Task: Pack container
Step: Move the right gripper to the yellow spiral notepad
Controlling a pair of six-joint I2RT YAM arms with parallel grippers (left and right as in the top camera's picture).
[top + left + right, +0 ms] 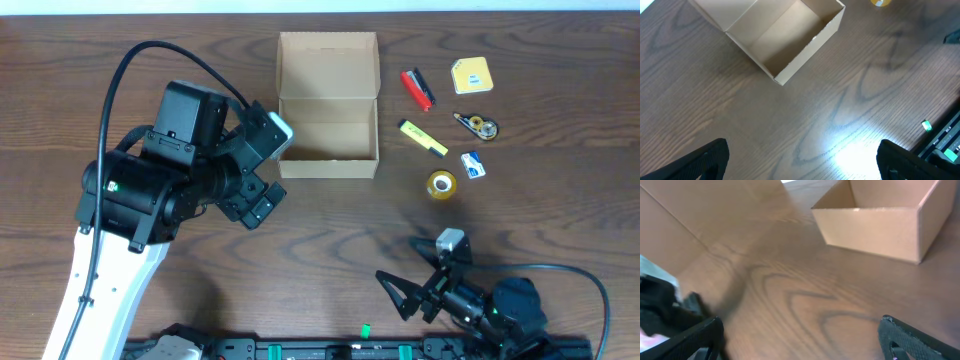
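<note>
The tan cardboard container stands open and empty at the table's back centre, its flap lid lying flat behind it. It also shows in the left wrist view and the right wrist view. My left gripper is open and empty, hovering just left of the container's front corner; bare wood lies between its fingers. My right gripper is open and empty near the front edge, well below the container; its fingers frame bare wood.
Small stationery lies right of the container: a red item, a yellow pad, a yellow highlighter, a tape dispenser, a small blue-white item and a yellow tape roll. A rail runs along the front edge.
</note>
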